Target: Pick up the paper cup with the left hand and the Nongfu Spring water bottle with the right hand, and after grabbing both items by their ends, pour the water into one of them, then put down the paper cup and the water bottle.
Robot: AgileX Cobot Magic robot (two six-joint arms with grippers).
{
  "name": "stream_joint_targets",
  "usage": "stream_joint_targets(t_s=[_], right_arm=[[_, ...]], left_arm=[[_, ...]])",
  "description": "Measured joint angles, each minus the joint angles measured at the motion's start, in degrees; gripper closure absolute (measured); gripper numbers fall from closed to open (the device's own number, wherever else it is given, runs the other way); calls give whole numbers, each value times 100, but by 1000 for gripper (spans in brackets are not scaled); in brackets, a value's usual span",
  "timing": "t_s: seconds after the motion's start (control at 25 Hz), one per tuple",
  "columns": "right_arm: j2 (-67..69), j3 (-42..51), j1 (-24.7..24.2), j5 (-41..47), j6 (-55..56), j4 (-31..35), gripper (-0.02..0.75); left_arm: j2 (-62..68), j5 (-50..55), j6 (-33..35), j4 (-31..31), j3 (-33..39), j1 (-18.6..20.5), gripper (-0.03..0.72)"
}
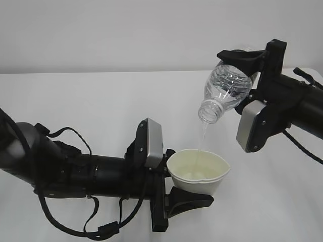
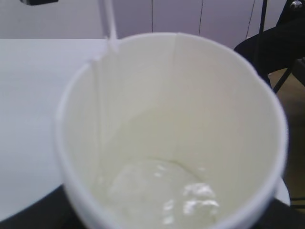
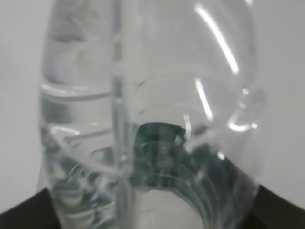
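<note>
- Exterior view: the left hand (image 1: 189, 194), a black arm with a silver-grey plate, reaches in from the lower left and holds the small white tapered paper cup (image 1: 198, 172) off the white table (image 1: 101, 111). Its black prongs sit against the cup's lower wall, parted about the cup's width; the upper prong is mostly hidden behind the cup.
- The cup's rim looks pinched into a slight point on its right side, and its cream inside faces up.
- The right hand (image 1: 247, 56), a black arm with a silver-grey plate coming from the right edge, grips the small clear ribbed plastic bottle (image 1: 225, 89) by its base end, jaws spread around it.
- The bottle tilts mouth-down to the lower left, its open neck above the cup and apart from it. A thin stream of clear water (image 1: 202, 137) falls from the neck into the cup.
- Left wrist view: the cup fills the frame, mouth toward the camera. The stream (image 2: 108, 24) enters over the far left rim, and water pools at the bottom. The prongs themselves barely show.
- Right wrist view: the bottle's clear body (image 3: 147, 114) fills the frame very close, with dark green showing through it; dark jaw parts sit at both lower corners.
</note>
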Motion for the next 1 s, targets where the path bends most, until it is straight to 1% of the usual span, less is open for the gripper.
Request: stream_joint_targets(t_s=[1.0], right_arm=[[0,0,0,-5,-132,10,262]], left_arm=[[0,0,0,-105,0,0,259]])
